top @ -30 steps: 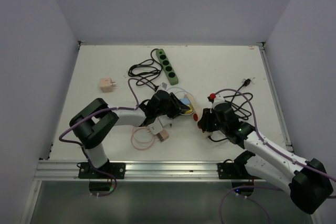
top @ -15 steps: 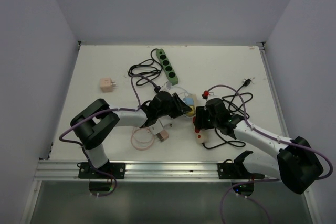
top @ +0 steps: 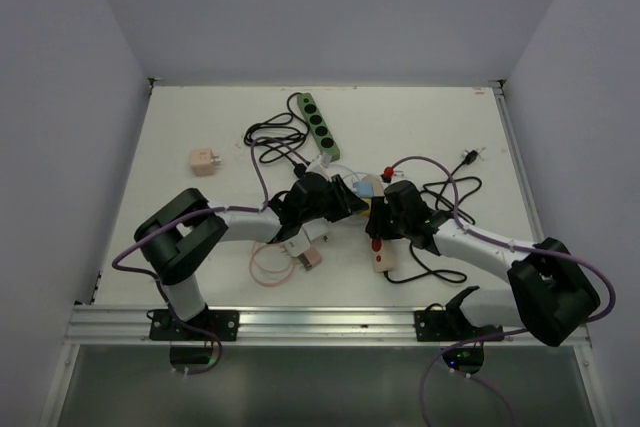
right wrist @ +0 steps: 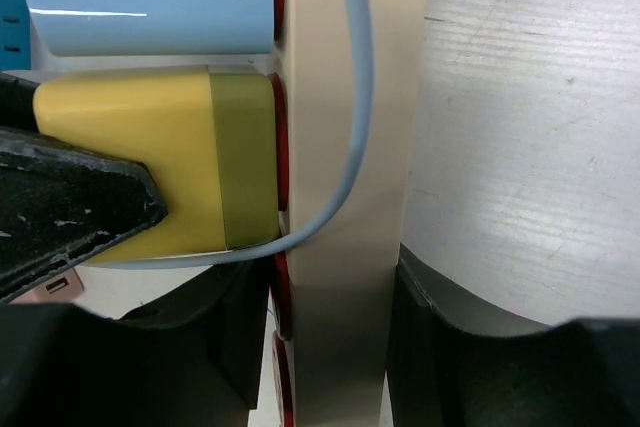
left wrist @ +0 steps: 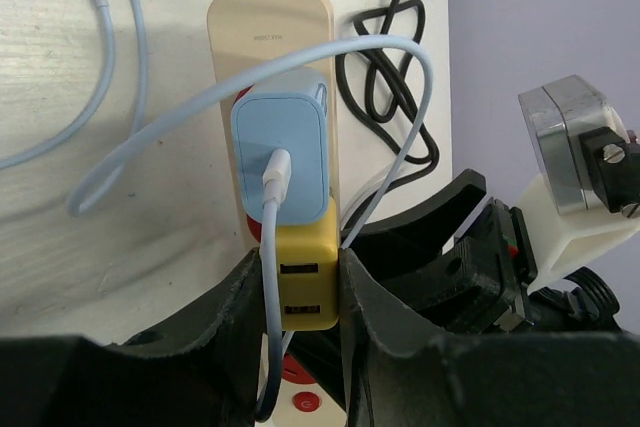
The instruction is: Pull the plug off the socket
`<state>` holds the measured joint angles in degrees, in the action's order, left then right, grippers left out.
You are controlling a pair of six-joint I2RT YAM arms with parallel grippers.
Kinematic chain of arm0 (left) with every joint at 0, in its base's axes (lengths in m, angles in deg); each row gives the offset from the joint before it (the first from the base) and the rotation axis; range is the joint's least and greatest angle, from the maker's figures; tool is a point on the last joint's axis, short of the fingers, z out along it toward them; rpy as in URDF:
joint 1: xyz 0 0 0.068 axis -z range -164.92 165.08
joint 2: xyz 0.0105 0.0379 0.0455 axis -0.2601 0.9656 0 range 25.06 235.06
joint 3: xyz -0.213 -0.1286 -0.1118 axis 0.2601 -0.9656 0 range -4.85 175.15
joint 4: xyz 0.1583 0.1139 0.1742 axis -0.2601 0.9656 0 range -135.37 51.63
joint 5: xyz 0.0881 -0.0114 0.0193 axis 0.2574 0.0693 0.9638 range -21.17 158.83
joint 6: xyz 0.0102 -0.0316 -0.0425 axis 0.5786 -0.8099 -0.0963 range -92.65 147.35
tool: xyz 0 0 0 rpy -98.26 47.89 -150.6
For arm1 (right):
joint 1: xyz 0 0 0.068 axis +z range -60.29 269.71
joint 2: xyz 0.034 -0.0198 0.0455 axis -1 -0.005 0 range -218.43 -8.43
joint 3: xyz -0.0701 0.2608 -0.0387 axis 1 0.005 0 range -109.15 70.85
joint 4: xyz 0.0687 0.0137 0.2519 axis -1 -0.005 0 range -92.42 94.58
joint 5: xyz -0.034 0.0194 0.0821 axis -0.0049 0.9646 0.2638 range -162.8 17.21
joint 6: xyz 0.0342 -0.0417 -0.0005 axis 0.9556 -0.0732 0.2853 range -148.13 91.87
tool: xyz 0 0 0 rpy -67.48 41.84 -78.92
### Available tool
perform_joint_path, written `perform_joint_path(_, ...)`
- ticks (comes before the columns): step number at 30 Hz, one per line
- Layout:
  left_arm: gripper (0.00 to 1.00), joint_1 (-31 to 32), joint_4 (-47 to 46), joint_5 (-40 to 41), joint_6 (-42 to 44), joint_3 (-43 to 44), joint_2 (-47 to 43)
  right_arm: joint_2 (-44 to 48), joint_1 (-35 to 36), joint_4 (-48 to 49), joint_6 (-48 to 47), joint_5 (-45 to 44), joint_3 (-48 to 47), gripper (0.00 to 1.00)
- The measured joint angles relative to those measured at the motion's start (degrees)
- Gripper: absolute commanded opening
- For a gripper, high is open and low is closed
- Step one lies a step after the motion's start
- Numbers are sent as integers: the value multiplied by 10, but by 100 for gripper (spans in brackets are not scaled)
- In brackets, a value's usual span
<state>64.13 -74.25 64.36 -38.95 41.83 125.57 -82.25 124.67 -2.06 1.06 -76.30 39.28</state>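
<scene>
Plug (left wrist: 305, 269) in beige socket strip (left wrist: 268, 32)

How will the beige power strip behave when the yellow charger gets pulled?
Probably rigid: the power strip is a straight bar. Likely light, so it could lift with the yellow charger unless the right end effector, closing across it, holds firm. The cable on the blue charger may tug it.

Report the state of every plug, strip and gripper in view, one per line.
yellow plug: seated in the beige strip, not yet pulled.
blue plug: seated in the beige strip, cable attached.
beige strip: tipped on its side, straddled by the right gripper.
green strip: sockets empty.
pink charger: unplugged, lying alone.
left gripper: shut on the yellow plug.
right gripper: closing on the beige strip.
</scene>
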Motion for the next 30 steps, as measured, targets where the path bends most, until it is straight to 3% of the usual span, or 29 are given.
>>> perform_joint_path(1, 0, 0, -3, 0, 2, -1, 0, 1, 1, 1, 2, -1, 0, 7)
perform_joint_path(3, 0, 0, -11, 0, 9, -2, 0, 8, 1, -3, 3, -9, 0, 0)
perform_joint_path(20, 0, 5, -37, -10, 35, -33, -69, 132, -9, 8, -3, 5, 40, 0)
perform_joint_path(30, 0, 9, 34, 9, 55, -31, -125, 137, -9, 18, -8, 21, 35, 0)
